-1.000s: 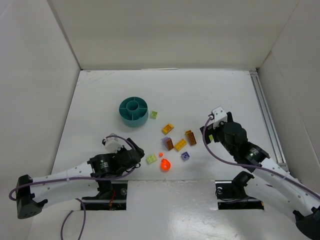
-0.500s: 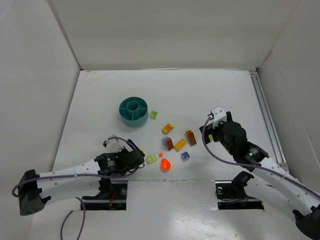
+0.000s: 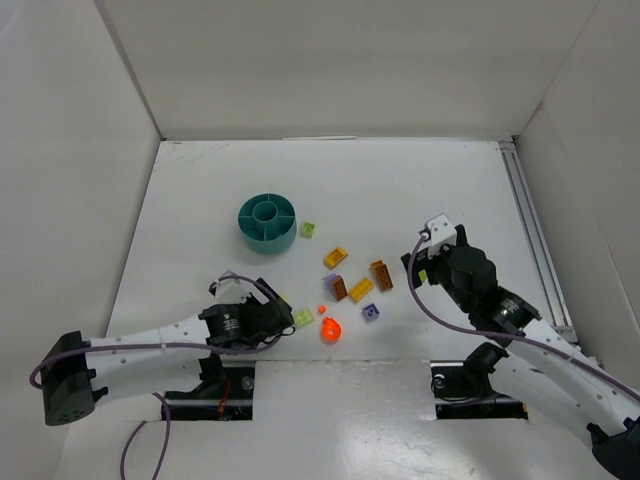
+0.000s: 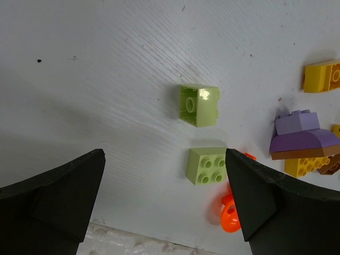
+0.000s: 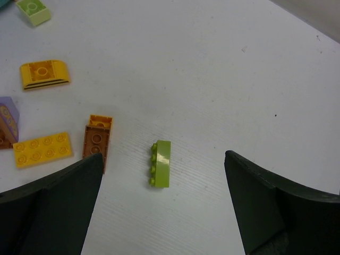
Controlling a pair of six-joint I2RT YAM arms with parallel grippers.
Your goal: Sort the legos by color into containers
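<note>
Handling: legos judged v. light, rigid, hard plastic; not fragile, but the glossy sides are likely slippery, and a brick may skitter if nudged.
Hold pt: best taken across two flat opposite side walls, low on the body; studs & curved tops to be avoided.
Look: tiny blocks in lime green, orange-yellow, brown, purple, plus an orange-red bit; a purple piece is seen sitting on a brown one.
Location: loose on the white table, clustered betw. the two arms, right of and nearer than the teal dish; one pale lime block lies just beside the dish.
Dish: round, low walls, inner dividers, central cup; no brick can be made out inside from the top view.
L gripper: fingers wide apart, nothing held. A lime 2x2 brick, studs up, lies betw. them, nearer the right-hand finger; a tipped lime brick lies just beyond.
R gripper: fingers wide apart, nothing held. A narrow lime brick, on its side, is centred betw. them.
Next (judged): L gripper to be lowered & closed on the tipped lime brick.
</note>
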